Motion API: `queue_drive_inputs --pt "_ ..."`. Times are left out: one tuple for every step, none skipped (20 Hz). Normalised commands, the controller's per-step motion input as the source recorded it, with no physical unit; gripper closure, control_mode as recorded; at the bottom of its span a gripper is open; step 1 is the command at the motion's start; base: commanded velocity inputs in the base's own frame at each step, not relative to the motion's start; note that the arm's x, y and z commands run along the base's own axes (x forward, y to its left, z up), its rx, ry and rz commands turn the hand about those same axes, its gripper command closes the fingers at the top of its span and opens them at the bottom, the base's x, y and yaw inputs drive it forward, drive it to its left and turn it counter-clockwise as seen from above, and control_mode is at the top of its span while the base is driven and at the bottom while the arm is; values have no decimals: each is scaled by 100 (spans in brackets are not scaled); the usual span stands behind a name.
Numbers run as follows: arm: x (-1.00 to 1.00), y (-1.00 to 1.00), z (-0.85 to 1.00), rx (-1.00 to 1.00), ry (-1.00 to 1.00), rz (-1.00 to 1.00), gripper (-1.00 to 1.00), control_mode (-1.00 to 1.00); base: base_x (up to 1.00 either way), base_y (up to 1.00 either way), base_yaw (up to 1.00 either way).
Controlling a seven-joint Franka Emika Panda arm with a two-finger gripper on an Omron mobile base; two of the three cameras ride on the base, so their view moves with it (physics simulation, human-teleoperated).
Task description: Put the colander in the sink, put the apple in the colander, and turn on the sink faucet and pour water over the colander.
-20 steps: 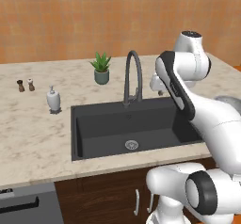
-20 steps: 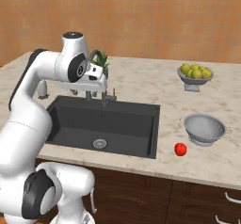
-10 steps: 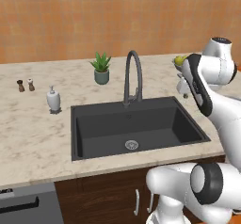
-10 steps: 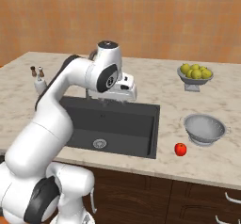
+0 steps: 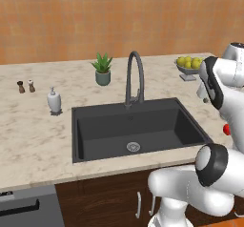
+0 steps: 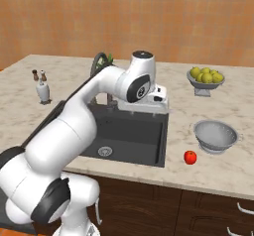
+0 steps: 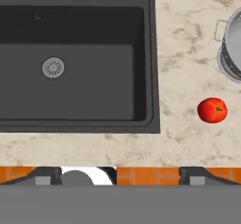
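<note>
Nothing of the task is looking done yet: going left to right, the sink (image 6: 130, 136) is lying bare with its one round drain (image 7: 53, 68), one sink faucet (image 5: 134, 78) is standing dry at the basin's back edge, and one apple (image 6: 190, 156) is sitting on the tabletop (image 6: 238, 150) just beside the one colander (image 6: 215, 135), both well right of the basin. The first step is in hand, I judge. The gripper (image 6: 146, 107) is hanging over the sink's right part with its fingers spread wide and holding nothing (the colander's handle is showing at the hand view's right edge). Next it is needing to travel right, descend, and close on the colander's rim.
</note>
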Motion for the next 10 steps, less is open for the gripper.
queue_drive_inputs --pt "10 -70 -26 -7 9 0 -100 -100 0 0 0" --pt "10 -71 -27 -8 9 0 -100 -100 0 0 0" --pt "8 -71 -27 -8 8 0 -100 -100 0 0 0" --pt "9 -70 -29 -9 7 0 -100 -100 0 0 0" --pt "11 -66 -29 -10 7 0 -100 -100 0 0 0" --pt "15 -64 -31 -10 7 0 -100 -100 0 0 0" --pt "18 -60 -31 -10 7 0 -100 -100 0 0 0" --pt "22 -58 -31 -8 7 0 -100 -100 0 0 0" --pt "21 -54 -34 -7 7 0 -100 -100 0 0 0" --pt "24 -50 -32 -6 7 0 -100 -100 0 0 0"
